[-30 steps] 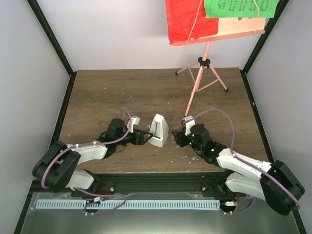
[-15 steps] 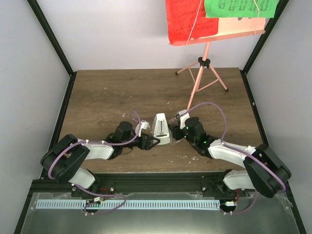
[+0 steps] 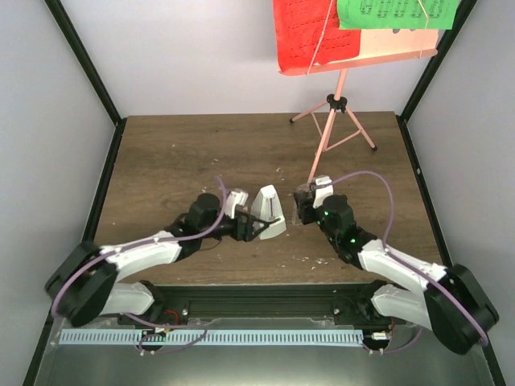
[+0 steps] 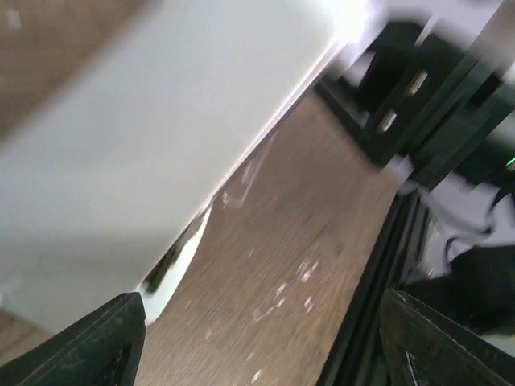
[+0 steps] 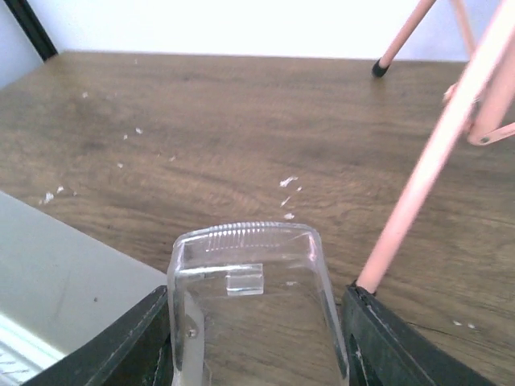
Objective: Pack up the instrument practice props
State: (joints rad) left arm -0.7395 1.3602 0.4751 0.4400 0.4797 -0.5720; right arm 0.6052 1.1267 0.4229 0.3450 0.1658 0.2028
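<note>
Cover (image 5: 248, 301) now off metronome (image 3: 268, 211), stand (image 3: 335, 102) top cropped

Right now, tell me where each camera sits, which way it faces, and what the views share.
Top external: above and behind the robot, looking down on the table, stand and metronome; left arm and right arm show.
Left wrist: low, pressed close to the blurred metronome; the open left pincer shows only fingertips.
Right wrist: low, facing outward across the table; right pincer shut on the clear cover, stand leg beyond.
Shared: metronome in all three; stand in top and right wrist.
</note>
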